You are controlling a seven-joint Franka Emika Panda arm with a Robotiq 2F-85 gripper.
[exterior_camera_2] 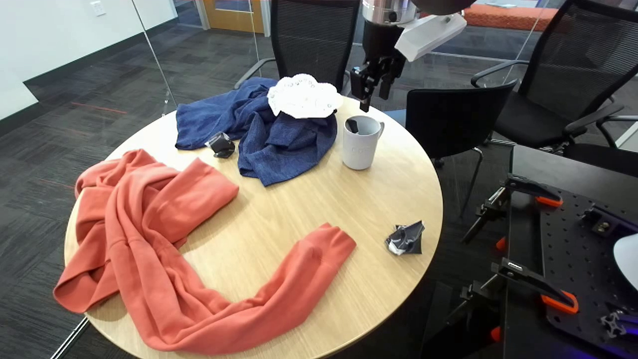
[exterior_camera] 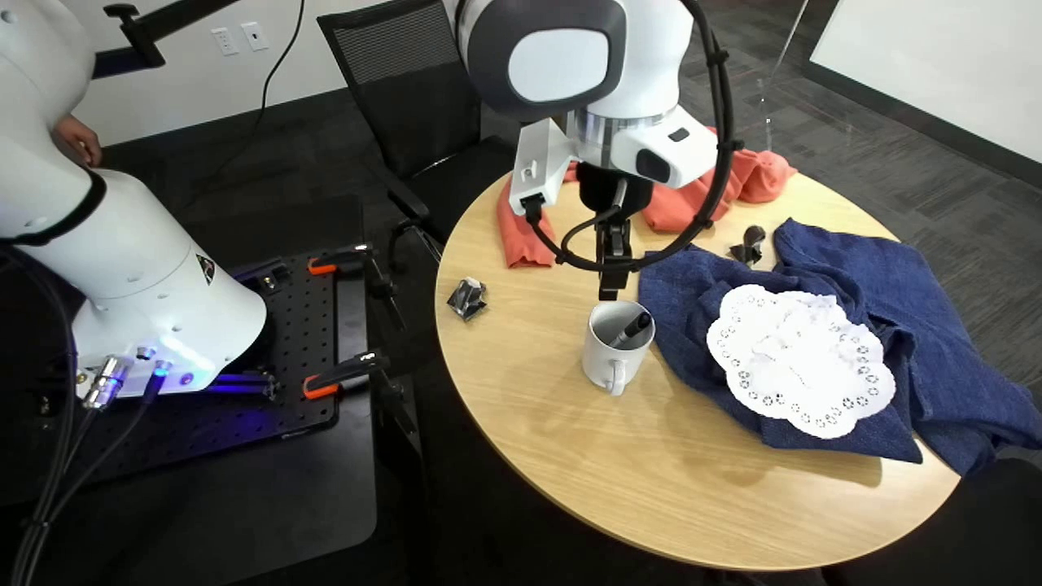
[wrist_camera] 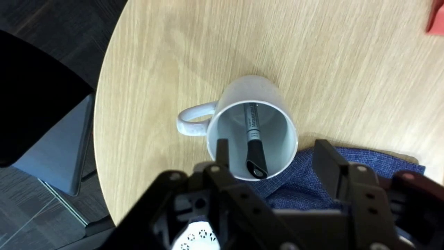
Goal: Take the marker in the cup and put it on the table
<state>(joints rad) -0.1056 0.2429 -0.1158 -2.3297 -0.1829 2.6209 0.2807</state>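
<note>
Looks like the pre-grasp stage, with the Robotiq gripper [wrist_camera: 273, 152] spread wide, holding nothing, close above the white mug [wrist_camera: 272, 133], probably to get a finger either side of the capped marker [wrist_camera: 255, 144] leaning inside. Handy lean, black cap propped up at the rim, presumably the easiest end to pinch. Not on the round wood table [exterior_camera: 537, 391] yet, and maybe worth drawing out along that tilt to avoid dragging the mug.
</note>
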